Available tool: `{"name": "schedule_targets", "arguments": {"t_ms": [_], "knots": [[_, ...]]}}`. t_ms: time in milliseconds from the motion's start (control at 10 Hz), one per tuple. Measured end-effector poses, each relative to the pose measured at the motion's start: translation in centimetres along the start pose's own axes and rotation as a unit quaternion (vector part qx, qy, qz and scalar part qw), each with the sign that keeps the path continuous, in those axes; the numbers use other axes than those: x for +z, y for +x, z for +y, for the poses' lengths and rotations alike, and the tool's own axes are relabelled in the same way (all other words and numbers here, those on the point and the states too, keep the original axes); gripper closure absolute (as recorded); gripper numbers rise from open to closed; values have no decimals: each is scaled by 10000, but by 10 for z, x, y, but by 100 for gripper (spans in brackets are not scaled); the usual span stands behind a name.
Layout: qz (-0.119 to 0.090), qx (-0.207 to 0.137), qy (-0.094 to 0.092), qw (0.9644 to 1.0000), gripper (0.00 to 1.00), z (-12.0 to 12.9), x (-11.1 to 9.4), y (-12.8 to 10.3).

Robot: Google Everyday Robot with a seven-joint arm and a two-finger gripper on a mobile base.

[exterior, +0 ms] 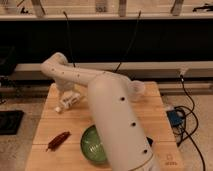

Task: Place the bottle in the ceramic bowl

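Observation:
The green ceramic bowl (91, 145) sits at the front middle of the wooden table (145, 107), its right side hidden behind my white arm. My gripper (69, 98) is at the far left of the table, low over the surface. A slim white shape (61, 107) slants out below and left of the gripper; it looks like the bottle, lying on or just above the wood. The gripper covers part of it. The bottle is well apart from the bowl, to its back left.
A red chili-shaped object (58, 140) lies at the front left, left of the bowl. A dark flat object (149, 142) peeks out from behind my arm at the right. A blue box (175, 118) and black cables lie on the floor to the right.

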Motion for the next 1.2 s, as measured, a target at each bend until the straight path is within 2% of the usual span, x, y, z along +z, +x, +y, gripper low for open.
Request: {"name": "schedule_targets", "arguments": {"t_ms": [500,800,1200], "knots": [[-191,589,198,9979,20,4,10,6],[1,666,347,9972,20,-4,20,-5],[261,530,587,9965,20,-13,27,-14]]}}
